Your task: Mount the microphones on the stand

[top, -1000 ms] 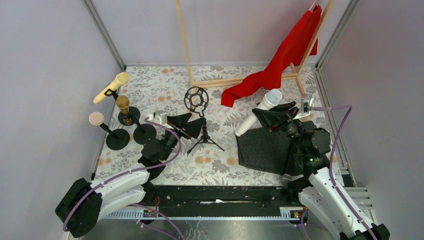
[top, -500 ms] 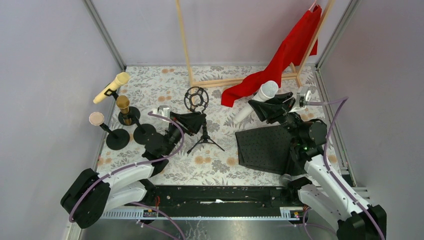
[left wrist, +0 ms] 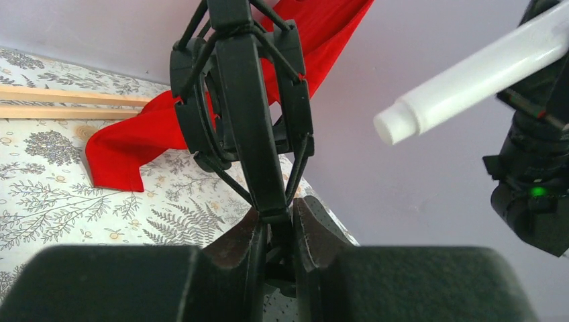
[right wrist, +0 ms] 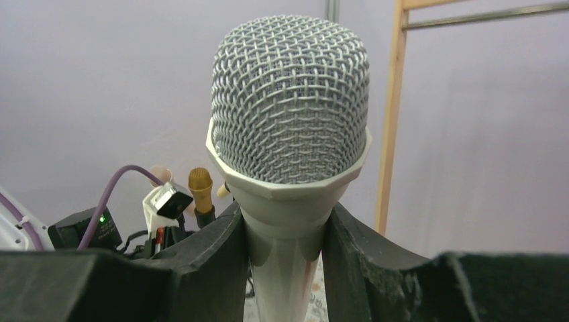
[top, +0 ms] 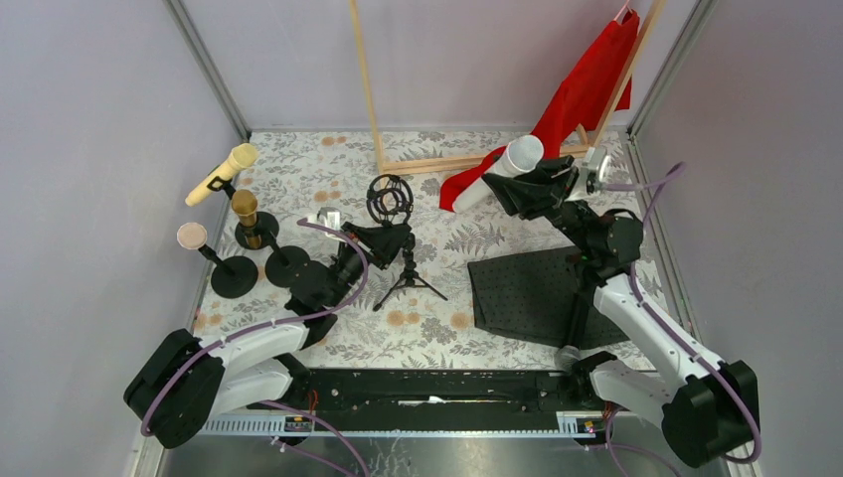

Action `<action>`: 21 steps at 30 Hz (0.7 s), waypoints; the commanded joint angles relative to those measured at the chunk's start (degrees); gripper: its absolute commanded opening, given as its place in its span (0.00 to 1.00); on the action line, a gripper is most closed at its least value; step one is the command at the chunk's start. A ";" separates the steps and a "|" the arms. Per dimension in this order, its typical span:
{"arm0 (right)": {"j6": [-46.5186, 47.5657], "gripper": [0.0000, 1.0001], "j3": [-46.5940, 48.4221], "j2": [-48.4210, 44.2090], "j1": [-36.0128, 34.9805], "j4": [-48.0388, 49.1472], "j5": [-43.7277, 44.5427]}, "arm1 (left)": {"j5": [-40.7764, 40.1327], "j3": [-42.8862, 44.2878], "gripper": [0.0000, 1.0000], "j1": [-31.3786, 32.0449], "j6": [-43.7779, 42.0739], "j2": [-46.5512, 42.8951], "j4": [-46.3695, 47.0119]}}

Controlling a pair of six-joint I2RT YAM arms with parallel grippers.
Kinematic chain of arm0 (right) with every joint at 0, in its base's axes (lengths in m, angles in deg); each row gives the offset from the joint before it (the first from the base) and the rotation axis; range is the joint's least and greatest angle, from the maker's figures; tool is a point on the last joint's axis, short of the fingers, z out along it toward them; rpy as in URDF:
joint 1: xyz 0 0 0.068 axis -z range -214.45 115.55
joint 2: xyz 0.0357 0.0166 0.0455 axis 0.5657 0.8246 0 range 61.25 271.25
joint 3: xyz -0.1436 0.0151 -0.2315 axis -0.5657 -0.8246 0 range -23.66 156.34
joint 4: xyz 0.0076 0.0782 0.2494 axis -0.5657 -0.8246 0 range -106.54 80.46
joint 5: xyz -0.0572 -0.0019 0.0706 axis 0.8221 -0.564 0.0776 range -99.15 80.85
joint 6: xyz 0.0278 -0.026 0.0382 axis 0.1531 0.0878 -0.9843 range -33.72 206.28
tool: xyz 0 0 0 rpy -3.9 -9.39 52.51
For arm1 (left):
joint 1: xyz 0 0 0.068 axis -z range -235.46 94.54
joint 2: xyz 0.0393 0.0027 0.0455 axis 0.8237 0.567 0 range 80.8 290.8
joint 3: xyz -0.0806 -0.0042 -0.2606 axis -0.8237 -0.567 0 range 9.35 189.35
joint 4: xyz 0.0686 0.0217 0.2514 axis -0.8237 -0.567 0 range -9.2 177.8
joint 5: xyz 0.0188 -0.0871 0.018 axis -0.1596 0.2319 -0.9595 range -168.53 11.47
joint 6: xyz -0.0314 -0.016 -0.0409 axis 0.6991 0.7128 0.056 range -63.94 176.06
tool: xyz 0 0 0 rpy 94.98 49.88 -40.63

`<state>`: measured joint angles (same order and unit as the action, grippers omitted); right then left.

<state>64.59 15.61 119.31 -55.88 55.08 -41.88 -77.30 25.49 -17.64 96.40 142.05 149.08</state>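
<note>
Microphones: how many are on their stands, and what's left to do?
Three look done: the pale yellow microphone, gold microphone and pink microphone sit on black stands at the left. In hand: the right gripper holds the white microphone up, while the left gripper is shut on the tripod stand's post. Left: fitting the white one into its empty ring mount.
</note>
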 commanded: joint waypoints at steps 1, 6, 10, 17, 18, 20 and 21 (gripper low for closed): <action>5.87 0.00 9.38 3.38 -4.07 2.07 -1.65 | 2.08 2.90 0.10 -0.10 -1.06 -0.55 0.10; 9.77 0.00 15.46 9.39 -10.58 2.34 -1.81 | 2.10 2.76 0.03 -0.13 -1.22 -1.56 -0.54; 10.20 0.00 17.37 13.61 -13.96 6.10 -1.69 | 1.96 2.37 0.00 -0.10 -0.84 -1.98 -0.89; 11.10 0.00 17.34 16.86 -17.03 9.63 -0.24 | 2.28 1.70 0.00 -0.12 -0.05 -1.83 -0.77; 11.14 0.00 17.34 17.32 -17.40 9.91 -0.23 | 2.35 1.68 0.00 -0.17 0.06 -1.73 -0.62; 11.08 0.00 17.47 17.95 -18.02 10.38 -0.14 | 2.60 1.70 0.00 -0.12 0.26 -1.50 -0.38; 11.19 0.00 17.51 18.27 -18.22 10.50 -0.16 | 2.74 1.77 0.00 -0.07 0.27 -1.50 -0.36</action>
<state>74.16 30.60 137.15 -72.60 58.93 -42.91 -76.55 26.26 -17.64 96.75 141.24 146.52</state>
